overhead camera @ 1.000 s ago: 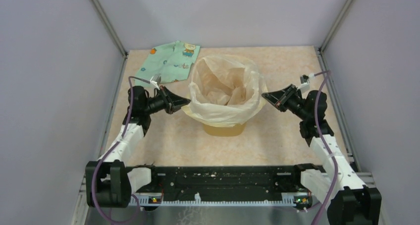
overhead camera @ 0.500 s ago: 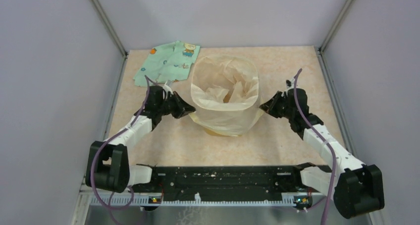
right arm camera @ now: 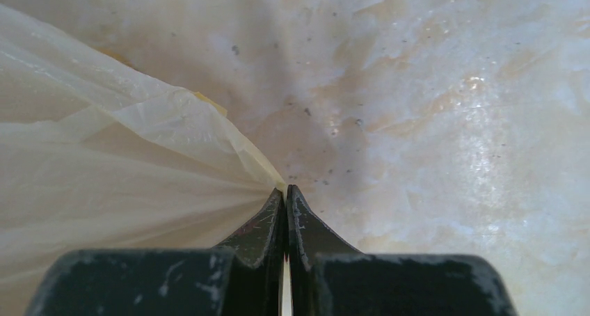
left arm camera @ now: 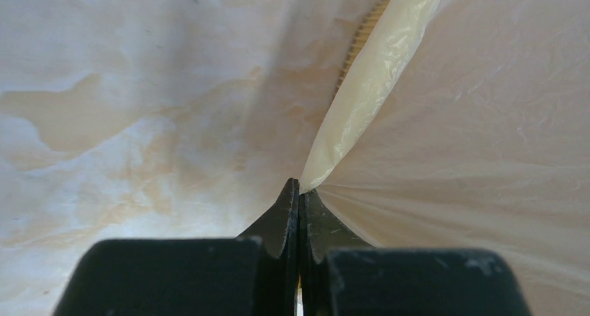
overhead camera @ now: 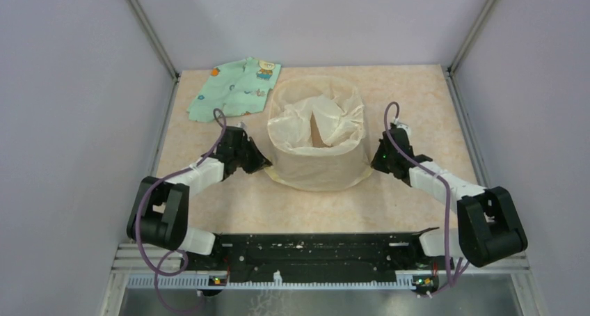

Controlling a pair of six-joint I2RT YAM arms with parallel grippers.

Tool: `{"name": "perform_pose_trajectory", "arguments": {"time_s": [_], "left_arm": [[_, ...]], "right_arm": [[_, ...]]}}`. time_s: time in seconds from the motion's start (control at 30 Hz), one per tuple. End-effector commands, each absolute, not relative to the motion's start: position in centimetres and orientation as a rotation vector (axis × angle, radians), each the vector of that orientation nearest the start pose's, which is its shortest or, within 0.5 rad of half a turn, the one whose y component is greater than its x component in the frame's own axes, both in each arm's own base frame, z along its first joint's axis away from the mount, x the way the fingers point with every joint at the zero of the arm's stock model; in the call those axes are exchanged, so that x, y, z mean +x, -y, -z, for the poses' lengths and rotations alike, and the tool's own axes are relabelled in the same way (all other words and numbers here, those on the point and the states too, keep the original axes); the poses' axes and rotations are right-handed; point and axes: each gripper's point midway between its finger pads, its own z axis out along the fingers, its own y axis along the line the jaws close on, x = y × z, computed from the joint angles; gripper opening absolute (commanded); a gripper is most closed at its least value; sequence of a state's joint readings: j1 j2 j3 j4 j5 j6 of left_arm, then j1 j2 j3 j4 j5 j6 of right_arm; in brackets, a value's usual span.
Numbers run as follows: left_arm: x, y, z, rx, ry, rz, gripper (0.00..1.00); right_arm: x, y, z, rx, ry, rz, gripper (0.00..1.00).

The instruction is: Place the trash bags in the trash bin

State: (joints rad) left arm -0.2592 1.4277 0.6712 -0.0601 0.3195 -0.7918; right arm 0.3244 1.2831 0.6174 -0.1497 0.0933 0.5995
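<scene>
two tight pinches are holding the trash bag [overhead camera: 316,164] by its hem: my left gripper [left arm camera: 299,191] is clamping together on a twisted fold of the film, and my right gripper [right arm camera: 285,194] is biting the gathered edge just above the table [right arm camera: 452,121]. a second ago i was holding that hem up at rim height, out to either side. now my arms are lying low and folded in, with my fingertips down near the tabletop on each flank of the trash bin [left arm camera: 358,37]. the bag is coming down with me, so its overhang is skirting the whole outside of the bin, where the orange base was showing below it before. the rest of the film is hanging inside the bin, its mouth gaping open at the top. i am judging the lining nearly finished: the cuff is turned fully over the rim, and what is remaining is letting go without dragging the film back up. farther off, the green cloth [overhead camera: 236,86] is lying where it was, at the back left.
</scene>
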Motion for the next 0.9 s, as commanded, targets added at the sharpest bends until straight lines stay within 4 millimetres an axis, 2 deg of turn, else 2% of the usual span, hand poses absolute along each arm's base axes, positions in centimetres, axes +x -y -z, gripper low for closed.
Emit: {"name": "perform_pose_trajectory", "arguments": {"time_s": [0.0, 0.2, 0.4, 0.53, 0.6, 0.73, 0.87], "left_arm": [[31.4, 14.6, -4.5, -0.518, -2.457, 0.653, 0.0], [31.3, 12.7, -3.1, -0.525, -2.472, 0.506, 0.0], [30.4, 12.3, -1.3, -0.522, -2.507, 0.461, 0.0], [30.0, 13.0, -0.5, -0.489, -2.526, 0.443, 0.0], [29.8, 13.4, -0.2, -0.483, -2.533, 0.447, 0.0], [29.6, 13.8, 0.2, -0.481, -2.542, 0.455, 0.0], [29.6, 13.9, -0.1, -0.481, -2.531, 0.47, 0.0]], "right_arm": [[31.2, -8.6, -4.9, 0.368, -2.352, -0.123, 0.0], [31.6, -6.3, -4.2, 0.387, -2.328, 0.045, 0.0], [32.0, -6.4, -3.2, 0.386, -2.371, 0.047, 0.0], [32.3, -6.6, -3.9, 0.394, -2.387, -0.003, 0.02], [32.4, -6.9, -5.2, 0.382, -2.374, -0.032, 0.13], [32.2, -7.1, -8.9, 0.362, -2.341, -0.065, 0.46], [31.8, -6.9, -13.1, 0.341, -2.288, -0.086, 0.66]]}}
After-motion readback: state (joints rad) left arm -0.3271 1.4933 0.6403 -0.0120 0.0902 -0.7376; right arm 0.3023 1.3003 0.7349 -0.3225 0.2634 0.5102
